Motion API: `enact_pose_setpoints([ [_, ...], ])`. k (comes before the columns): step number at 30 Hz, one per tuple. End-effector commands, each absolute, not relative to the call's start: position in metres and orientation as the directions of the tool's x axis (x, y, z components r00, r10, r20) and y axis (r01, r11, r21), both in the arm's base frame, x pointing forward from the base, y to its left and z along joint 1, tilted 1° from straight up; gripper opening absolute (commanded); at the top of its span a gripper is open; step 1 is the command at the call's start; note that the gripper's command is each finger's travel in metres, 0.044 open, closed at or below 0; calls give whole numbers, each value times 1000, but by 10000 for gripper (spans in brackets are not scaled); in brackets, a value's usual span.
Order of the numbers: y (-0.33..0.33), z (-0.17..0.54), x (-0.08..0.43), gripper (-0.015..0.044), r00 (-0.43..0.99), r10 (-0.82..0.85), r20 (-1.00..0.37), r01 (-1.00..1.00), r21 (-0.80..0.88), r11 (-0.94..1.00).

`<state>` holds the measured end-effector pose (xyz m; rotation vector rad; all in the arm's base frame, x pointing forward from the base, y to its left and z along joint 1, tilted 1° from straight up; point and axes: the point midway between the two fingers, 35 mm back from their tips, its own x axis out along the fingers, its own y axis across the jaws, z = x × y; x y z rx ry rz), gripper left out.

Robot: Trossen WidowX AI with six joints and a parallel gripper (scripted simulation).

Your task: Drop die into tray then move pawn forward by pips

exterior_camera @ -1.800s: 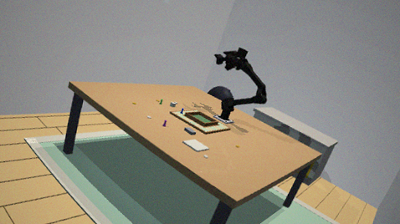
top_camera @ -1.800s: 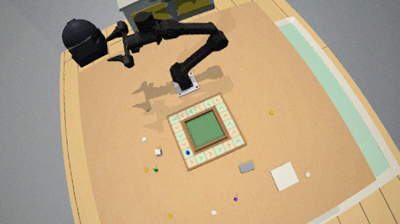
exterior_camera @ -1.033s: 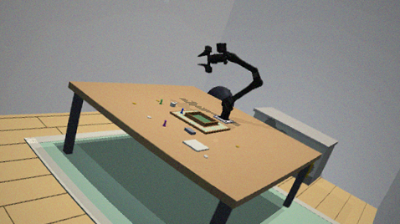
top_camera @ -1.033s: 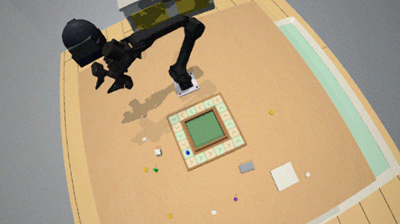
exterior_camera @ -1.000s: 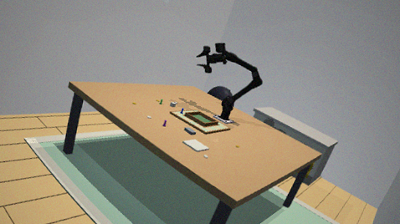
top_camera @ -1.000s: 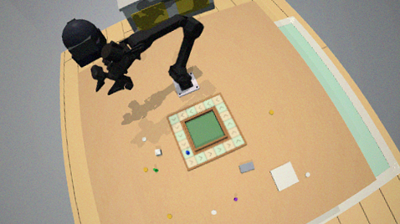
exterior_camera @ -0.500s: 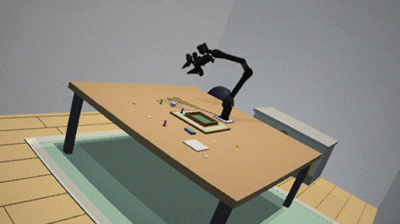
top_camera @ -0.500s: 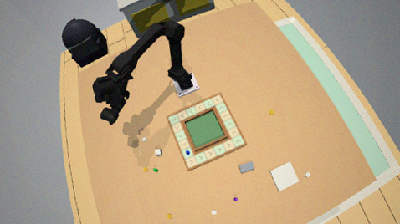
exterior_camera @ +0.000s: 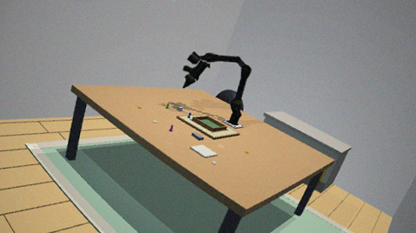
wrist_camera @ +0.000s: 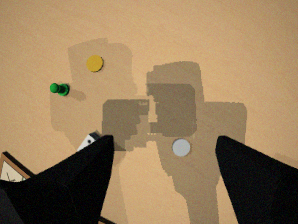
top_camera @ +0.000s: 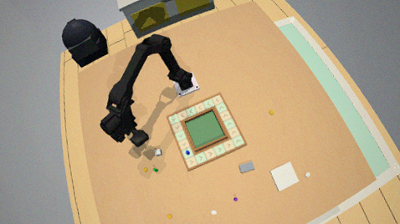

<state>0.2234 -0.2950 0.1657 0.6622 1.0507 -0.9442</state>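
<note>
Gripper (top_camera: 139, 138) partly open, empty, high above upright die (top_camera: 157, 152) beside board (top_camera: 240, 144).

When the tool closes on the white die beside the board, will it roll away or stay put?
The die looks like a small cube resting flat on the table, so it will probably stay put. Being tiny, it may slip sideways if the open tool closes off-centre.

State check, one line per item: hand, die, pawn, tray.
hand: open, holding nothing, raised above the table beside the board
die: on the table, off the board, not picked up
blue pawn: upright on a ring square near the board's corner
dice tray: nothing in it
</note>
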Motion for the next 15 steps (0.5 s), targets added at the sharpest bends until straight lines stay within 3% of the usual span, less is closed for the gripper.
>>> enact_pose_setpoints([
  [1, -267, 116, 267, 275, 90, -123, -988, 475, -65, 877],
  [6, -249, 89, 285, 275, 15, -33, -999, 191, -29, 981],
  [15, -247, 88, 285, 275, 11, -28, -1000, 176, -26, 984],
])
